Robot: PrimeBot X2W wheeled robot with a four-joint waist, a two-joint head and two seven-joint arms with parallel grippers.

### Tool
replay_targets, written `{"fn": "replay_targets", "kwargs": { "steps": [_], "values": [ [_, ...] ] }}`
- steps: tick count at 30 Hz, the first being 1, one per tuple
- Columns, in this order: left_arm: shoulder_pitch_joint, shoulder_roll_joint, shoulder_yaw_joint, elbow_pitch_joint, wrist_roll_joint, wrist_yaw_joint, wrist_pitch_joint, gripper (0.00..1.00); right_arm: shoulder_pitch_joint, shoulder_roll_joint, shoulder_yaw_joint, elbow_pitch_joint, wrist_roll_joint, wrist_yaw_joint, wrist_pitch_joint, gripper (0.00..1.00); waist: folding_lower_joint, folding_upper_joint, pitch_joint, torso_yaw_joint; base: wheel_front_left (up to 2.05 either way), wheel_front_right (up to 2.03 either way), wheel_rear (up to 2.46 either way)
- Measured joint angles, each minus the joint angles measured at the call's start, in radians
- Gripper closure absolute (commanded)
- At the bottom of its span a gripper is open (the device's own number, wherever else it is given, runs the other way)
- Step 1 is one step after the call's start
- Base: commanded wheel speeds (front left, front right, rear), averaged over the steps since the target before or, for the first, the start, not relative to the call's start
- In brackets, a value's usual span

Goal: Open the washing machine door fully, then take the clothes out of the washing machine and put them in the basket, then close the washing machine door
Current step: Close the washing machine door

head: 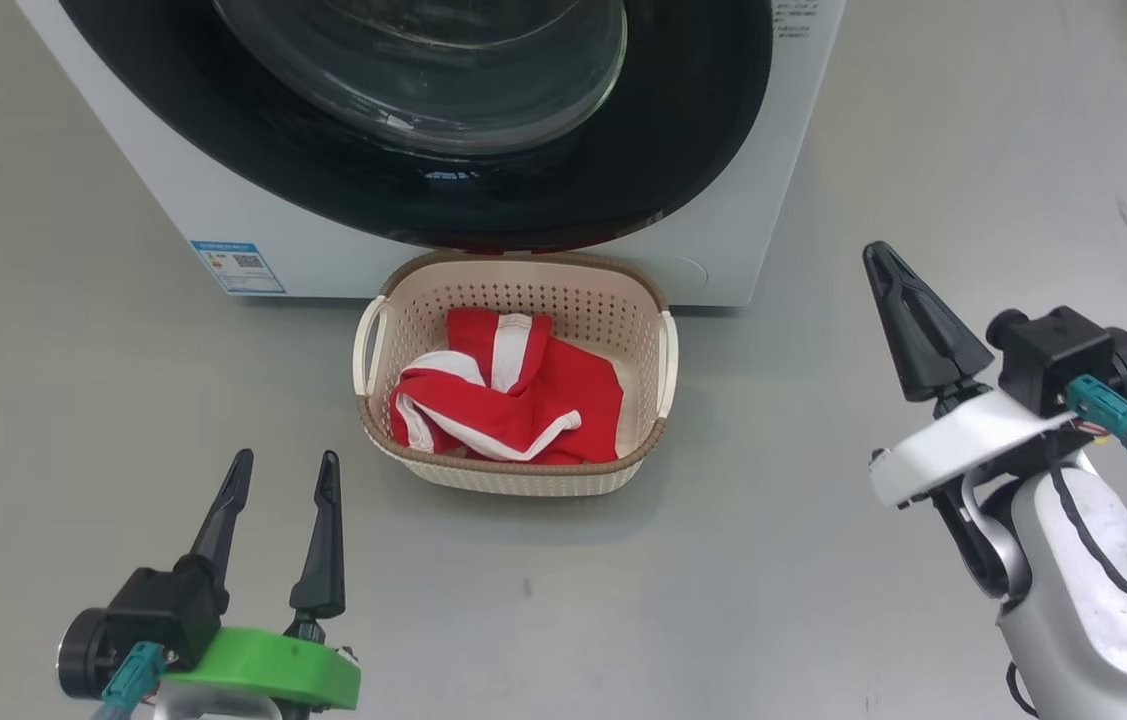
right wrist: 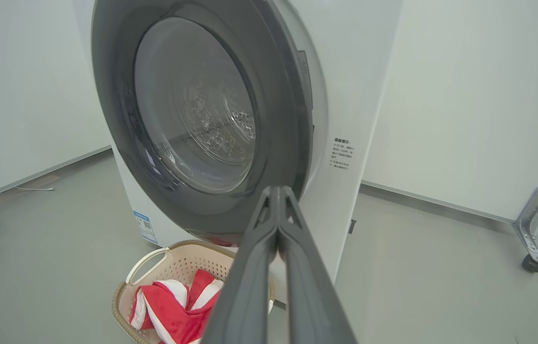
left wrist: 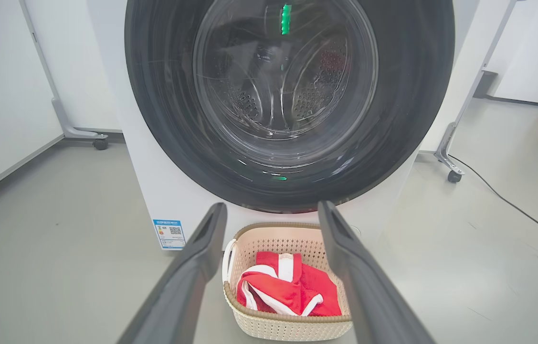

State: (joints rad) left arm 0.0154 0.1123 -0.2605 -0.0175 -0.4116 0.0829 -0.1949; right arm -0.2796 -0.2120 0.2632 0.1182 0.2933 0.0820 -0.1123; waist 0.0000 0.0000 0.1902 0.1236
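The washing machine [head: 183, 205] stands white at the top, its round black door [head: 683, 150] standing slightly ajar, glass window [left wrist: 283, 76] at the centre. Below it on the floor sits the cream basket [head: 513, 478] holding red clothes [head: 523, 400] with white bands, also in the wrist views [left wrist: 288, 291] [right wrist: 173, 308]. My left gripper [head: 285, 462] is open and empty, low left of the basket. My right gripper [head: 878, 252] is shut with nothing in it, off to the basket's right and away from the door.
Grey floor surrounds the machine and the basket. A blue sticker [head: 238, 266] marks the machine's lower left. Wheeled frame legs [left wrist: 450, 169] [left wrist: 99, 142] and a black cable [left wrist: 512, 205] lie beside and behind the machine.
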Motion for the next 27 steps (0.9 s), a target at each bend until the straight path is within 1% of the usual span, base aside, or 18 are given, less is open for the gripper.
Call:
{"fn": "replay_targets", "kwargs": {
  "steps": [1,7,12,21,27],
  "values": [
    [-0.006,-0.002,-0.001,0.0,0.001,0.0,0.0,0.0,-0.019,0.005,0.008,0.005,-0.002,0.005,0.005,1.0,0.0,0.0,0.009,0.006,0.0,0.0,0.0],
    [-0.05,-0.012,-0.009,-0.005,0.001,-0.002,-0.002,0.0,-0.125,0.025,0.035,0.04,-0.006,0.014,0.03,1.0,0.0,0.0,0.061,0.046,0.0,0.0,0.0],
    [-0.097,-0.031,-0.032,-0.007,0.001,-0.017,-0.005,0.0,-0.236,0.026,0.035,0.093,-0.006,0.02,0.052,1.0,0.0,0.0,0.118,0.085,0.0,0.0,0.0],
    [-0.166,-0.044,-0.056,0.009,0.001,-0.031,-0.025,0.0,-0.383,0.002,0.015,0.194,-0.007,0.023,0.068,1.0,0.0,0.0,0.194,0.147,0.0,0.0,0.0],
    [-0.192,-0.058,-0.067,0.032,0.001,-0.033,-0.03,0.0,-0.461,-0.019,-0.001,0.257,-0.007,0.03,0.073,1.0,0.0,0.0,0.233,0.185,0.0,0.0,0.0]
  ]
}}
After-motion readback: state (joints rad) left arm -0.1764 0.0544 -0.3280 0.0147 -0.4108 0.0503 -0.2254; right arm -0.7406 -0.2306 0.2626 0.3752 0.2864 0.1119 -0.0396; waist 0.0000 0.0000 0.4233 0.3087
